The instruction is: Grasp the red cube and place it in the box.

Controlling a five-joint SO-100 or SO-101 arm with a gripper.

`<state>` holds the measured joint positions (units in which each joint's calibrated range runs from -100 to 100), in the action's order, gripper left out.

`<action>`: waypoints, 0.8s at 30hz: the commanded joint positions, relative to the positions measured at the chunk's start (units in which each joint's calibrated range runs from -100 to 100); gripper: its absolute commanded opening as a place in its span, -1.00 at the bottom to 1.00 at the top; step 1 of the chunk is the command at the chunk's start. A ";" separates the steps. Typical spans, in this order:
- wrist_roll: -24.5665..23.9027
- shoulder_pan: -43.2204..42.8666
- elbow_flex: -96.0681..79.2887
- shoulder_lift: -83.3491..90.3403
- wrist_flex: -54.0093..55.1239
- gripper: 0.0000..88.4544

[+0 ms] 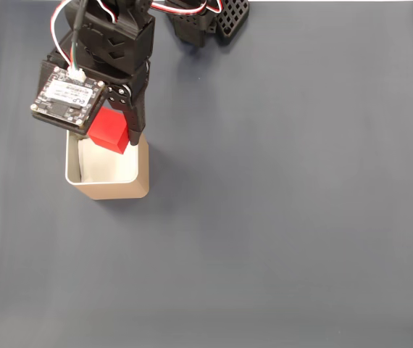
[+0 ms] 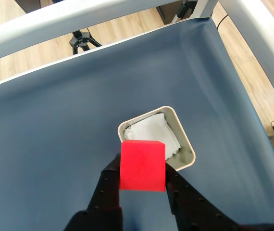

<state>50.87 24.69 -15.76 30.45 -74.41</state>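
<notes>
While the black two-finger gripper (image 2: pixel 142 185) pinches the red cube (image 2: pixel 142 165) from both sides, we see the load carried high over the near edge of the box (image 2: pixel 185 139), the tan container with its pale rim and white lining (image 2: pixel 151 132) open just beyond the fingertips. The fingers (image 2: pixel 109 185) are closed on the cube, one pad against each side face, and most of the cube stands proud of the tips in the wrist view, which we take as a shallow hold chosen so the block falls cleanly once the fingers part.

From the fixed view looking down, the red cube (image 1: pixel 109 133) sits between the fingers (image 1: pixel 135 119) at the box's upper rim, overlapping its opening rather than centred in it; the box (image 1: pixel 143 190) stands on the grey-blue cloth (image 1: pixel 286 217) just ahead of the tips. We judge the cube is held clear of the lining, though how high cannot be told.

As for pose, the arm reaches out from its base at the top of the fixed view, wrist pitched downward so the fingers point at the container, with the camera board (image 1: pixel 69 98) riding on the gripper's flank and red-and-white wiring (image 1: pixel 65 25) looping back to the arm. Wooden floor (image 2: pixel 26 62) shows past the table's pale frame (image 2: pixel 79 19) in the wrist view.
</notes>
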 commanded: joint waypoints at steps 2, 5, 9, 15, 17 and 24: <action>-0.39 1.05 1.35 1.27 1.17 -1.00; -0.34 1.69 1.35 1.01 1.49 -1.00; -0.34 2.54 1.35 0.66 1.58 -1.00; -0.54 3.11 1.44 0.32 2.40 -1.00; -0.54 3.25 1.44 0.23 2.64 -1.00; -0.59 3.39 1.44 0.06 3.13 -1.00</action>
<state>50.33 27.62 -15.76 30.27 -72.22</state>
